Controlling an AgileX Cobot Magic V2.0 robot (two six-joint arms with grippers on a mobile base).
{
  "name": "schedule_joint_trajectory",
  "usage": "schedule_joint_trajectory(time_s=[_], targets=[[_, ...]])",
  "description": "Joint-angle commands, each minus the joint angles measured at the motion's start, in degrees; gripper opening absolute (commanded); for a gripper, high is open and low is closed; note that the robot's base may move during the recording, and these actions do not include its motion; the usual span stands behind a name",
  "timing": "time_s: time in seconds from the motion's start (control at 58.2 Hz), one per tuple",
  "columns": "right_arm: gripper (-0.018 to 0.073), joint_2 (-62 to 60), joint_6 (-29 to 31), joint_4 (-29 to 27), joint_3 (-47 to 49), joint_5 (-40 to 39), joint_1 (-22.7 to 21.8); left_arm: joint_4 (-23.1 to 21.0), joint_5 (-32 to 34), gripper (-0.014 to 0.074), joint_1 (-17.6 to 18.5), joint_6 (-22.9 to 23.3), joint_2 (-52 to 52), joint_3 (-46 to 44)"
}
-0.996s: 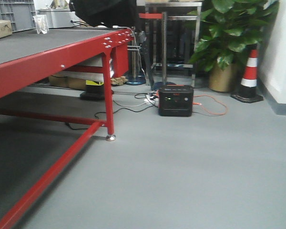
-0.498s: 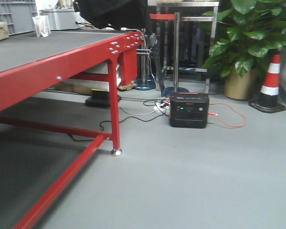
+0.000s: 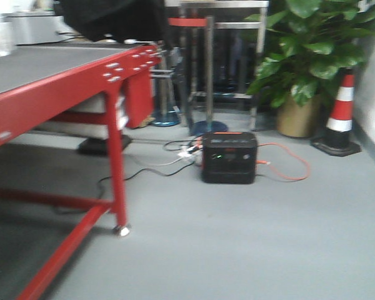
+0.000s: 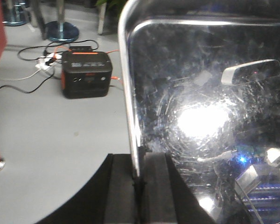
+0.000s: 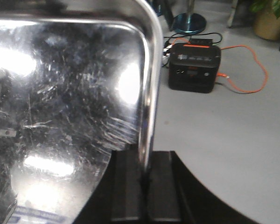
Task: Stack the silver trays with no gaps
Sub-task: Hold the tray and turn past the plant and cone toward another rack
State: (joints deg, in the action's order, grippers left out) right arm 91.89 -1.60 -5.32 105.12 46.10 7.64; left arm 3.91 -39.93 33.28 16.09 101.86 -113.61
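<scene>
A silver tray [image 4: 200, 107] fills the right of the left wrist view, scratched and reflecting ceiling light. My left gripper [image 4: 139, 179] is shut on its left rim. The tray also fills the left of the right wrist view [image 5: 60, 93], where my right gripper [image 5: 145, 175] is shut on its right rim. The tray is held in the air over the grey floor. No tray or gripper shows in the front view. No second tray is in view.
A red-framed table [image 3: 62, 81] stands at the left, one leg [image 3: 115, 169] close by. A black power station [image 3: 229, 157] with an orange cable sits on the floor ahead. A potted plant [image 3: 306, 69], a traffic cone [image 3: 340, 112] and a metal rack [image 3: 219, 56] stand behind.
The front view has shifted and blurred: the table leg and power station slid left and the scene looks nearer, so the base is moving.
</scene>
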Motion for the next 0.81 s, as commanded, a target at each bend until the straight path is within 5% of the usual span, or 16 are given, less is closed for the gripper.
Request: schedule_joint_trajectory(time_s=[0.0,0.79], targets=[[-0.0080,-0.52,0.63,-1.03,0.52,-3.32,0.39,-1.67,2.47,-0.0021,0.54,-0.38,-0.64,-0.35],[-0.0080,-0.52,0.63,-1.03,0.52,-3.32,0.39,-1.67,2.47,-0.0021,0.54,-0.38,-0.64,-0.35]])
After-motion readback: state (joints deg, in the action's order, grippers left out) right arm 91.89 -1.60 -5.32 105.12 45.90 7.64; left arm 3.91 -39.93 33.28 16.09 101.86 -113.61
